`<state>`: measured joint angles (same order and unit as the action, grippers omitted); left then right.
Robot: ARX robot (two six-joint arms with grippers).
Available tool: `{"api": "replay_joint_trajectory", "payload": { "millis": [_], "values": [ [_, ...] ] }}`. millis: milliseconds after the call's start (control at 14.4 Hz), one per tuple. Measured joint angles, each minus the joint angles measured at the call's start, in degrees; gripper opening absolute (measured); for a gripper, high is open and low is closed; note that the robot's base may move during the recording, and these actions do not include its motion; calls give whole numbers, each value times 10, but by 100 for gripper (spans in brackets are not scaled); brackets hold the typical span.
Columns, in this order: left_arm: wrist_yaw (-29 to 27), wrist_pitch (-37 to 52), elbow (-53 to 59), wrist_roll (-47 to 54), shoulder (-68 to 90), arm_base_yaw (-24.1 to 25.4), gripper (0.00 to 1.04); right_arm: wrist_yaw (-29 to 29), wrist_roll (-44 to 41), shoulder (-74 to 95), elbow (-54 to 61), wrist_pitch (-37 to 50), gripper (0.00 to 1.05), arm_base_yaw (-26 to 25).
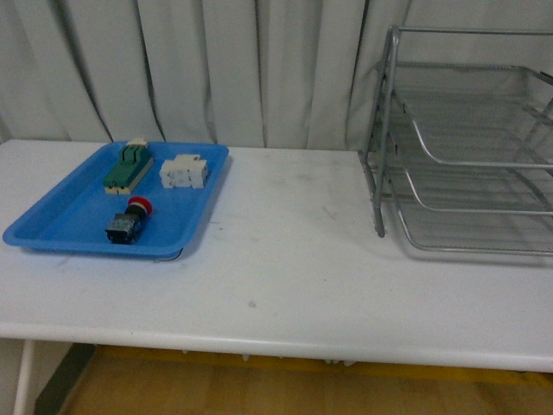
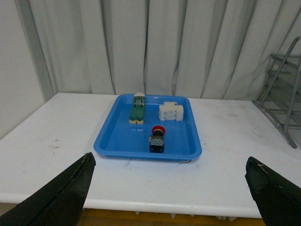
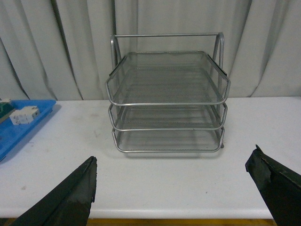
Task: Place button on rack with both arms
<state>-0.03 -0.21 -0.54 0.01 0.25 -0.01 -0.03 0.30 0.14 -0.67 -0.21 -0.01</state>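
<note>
Button (image 1: pixel 130 220) lies in your blue tray (image 1: pixel 52 226), not yet on the rack (image 1: pixel 467 164); left gripper (image 2: pixel 169 160) and right gripper (image 3: pixel 174 155) gape empty.

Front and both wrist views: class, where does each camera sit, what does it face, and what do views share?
Front: on the body, facing the table; blue tray left, rack right; no arm shows.
Left wrist: faces the blue tray and button; left gripper open.
Right wrist: faces the rack; right gripper open.
All share blue tray and rack.
</note>
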Motion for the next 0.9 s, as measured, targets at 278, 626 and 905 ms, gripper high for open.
{"api": "replay_joint_trajectory", "payload": {
  "millis": [278,626,905],
  "values": [
    [0,0,0,0,0,0,98,0,0,0,0,0,98,0],
    [0,0,0,0,0,0,98,0,0,0,0,0,98,0],
    [0,0,0,0,0,0,98,0,0,0,0,0,98,0]
  ]
}}
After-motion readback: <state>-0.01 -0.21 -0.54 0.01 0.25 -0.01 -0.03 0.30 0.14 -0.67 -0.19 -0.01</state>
